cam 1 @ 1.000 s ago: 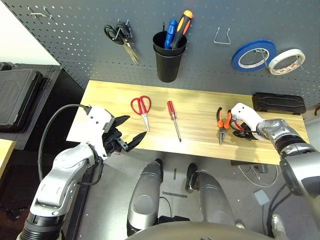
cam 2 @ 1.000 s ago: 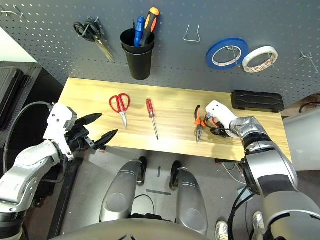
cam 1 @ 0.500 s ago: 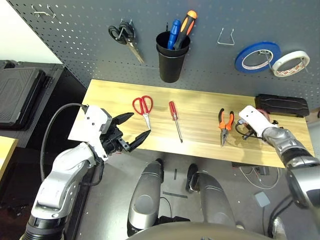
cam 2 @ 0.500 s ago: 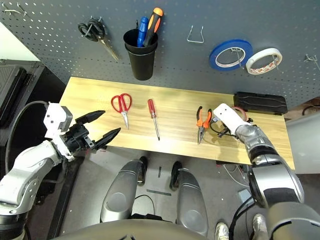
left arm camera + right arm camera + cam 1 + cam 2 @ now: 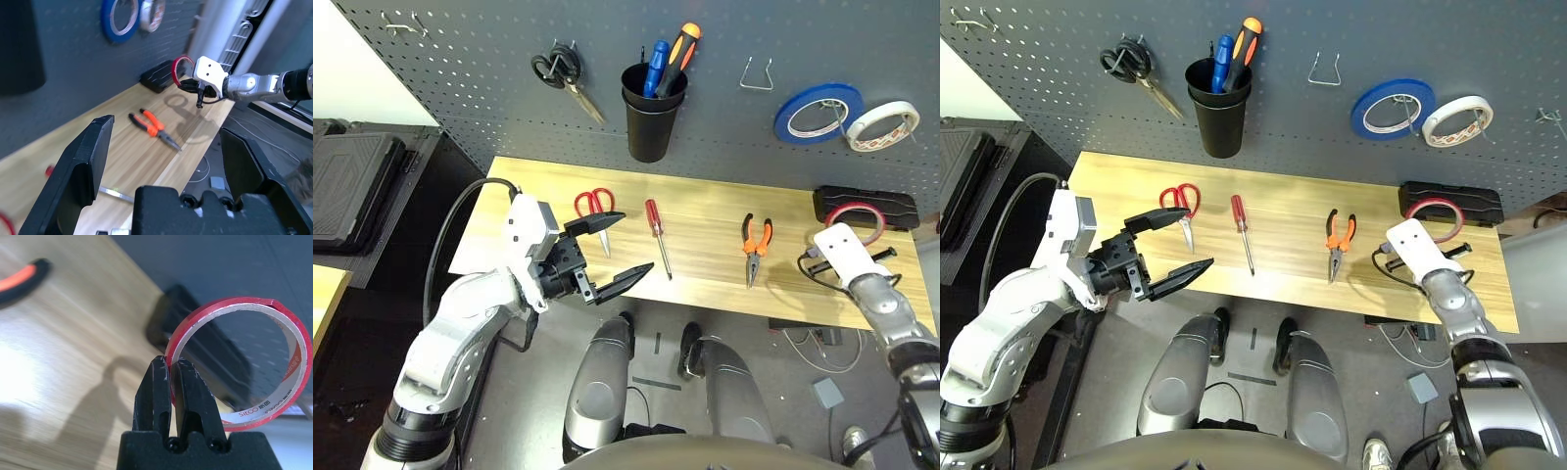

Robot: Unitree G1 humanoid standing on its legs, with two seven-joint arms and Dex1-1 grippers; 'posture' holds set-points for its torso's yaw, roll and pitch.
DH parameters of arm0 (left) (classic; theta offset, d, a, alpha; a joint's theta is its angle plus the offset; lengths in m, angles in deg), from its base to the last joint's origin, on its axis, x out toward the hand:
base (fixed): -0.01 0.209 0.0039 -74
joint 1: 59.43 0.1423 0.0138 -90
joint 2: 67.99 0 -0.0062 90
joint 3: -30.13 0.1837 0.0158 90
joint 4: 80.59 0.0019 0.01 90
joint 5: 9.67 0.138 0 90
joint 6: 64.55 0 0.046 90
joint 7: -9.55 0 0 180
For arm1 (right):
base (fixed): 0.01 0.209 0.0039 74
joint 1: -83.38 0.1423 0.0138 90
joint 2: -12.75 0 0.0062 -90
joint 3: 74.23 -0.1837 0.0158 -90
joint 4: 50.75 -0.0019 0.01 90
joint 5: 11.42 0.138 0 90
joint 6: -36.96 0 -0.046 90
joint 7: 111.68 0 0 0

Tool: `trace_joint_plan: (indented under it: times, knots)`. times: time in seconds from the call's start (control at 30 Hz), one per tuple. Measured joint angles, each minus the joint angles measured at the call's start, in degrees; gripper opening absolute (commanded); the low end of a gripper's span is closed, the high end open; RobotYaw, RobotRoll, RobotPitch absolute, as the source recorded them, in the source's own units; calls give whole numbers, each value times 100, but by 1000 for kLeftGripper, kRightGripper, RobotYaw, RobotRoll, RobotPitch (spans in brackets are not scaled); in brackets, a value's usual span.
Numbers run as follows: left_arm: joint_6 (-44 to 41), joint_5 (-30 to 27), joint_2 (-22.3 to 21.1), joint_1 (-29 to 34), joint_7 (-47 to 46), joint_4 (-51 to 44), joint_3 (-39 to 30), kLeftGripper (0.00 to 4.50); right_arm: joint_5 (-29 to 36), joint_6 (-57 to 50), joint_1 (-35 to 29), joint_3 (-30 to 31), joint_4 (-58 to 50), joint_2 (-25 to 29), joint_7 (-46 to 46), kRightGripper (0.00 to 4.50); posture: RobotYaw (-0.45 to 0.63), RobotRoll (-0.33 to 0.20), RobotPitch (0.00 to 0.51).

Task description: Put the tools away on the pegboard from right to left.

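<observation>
Holding red tape ring [image 5: 239, 303]: right gripper [image 5: 173, 362] clamped | left gripper [image 5: 641, 242] apart | wooden table [image 5: 705, 211], grey floor [image 5: 656, 392]

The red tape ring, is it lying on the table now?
No, the right gripper holds the red tape ring between its fingers.

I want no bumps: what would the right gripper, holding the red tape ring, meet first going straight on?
Probably the oblong black case; depth is unclear, so the gripper might pass over it to the dark grey pegboard.
</observation>
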Motion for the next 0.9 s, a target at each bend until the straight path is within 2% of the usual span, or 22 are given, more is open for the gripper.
trace_joint_plan:
  times: [0.17, 0.3, 0.43, 0.6, 0.9]
  knots:
    - [63, -17, 185, -476, 18, -3, 123, 4500, -1, 823, -425, -216, 6, 168, -483, 35, 276, 0, 190]
    - [91, -13, 316, -686, -40, -2, 201, 4500, 44, 1360, -506, -439, 24, 453, -633, 35, 254, 0, 189]
    - [189, 111, 486, -920, -193, 102, 271, 4500, 324, 1767, -485, -677, 41, 500, -518, 35, 225, 0, 194]
    - [257, 405, 541, -1097, -438, 383, 318, 4500, 757, 1880, -174, -877, -30, 695, -16, 35, 203, 0, 198]
    - [345, 639, 604, -1218, -535, 641, 384, 4500, 1000, 1433, 847, -938, 135, 922, 785, 35, 182, 0, 203]
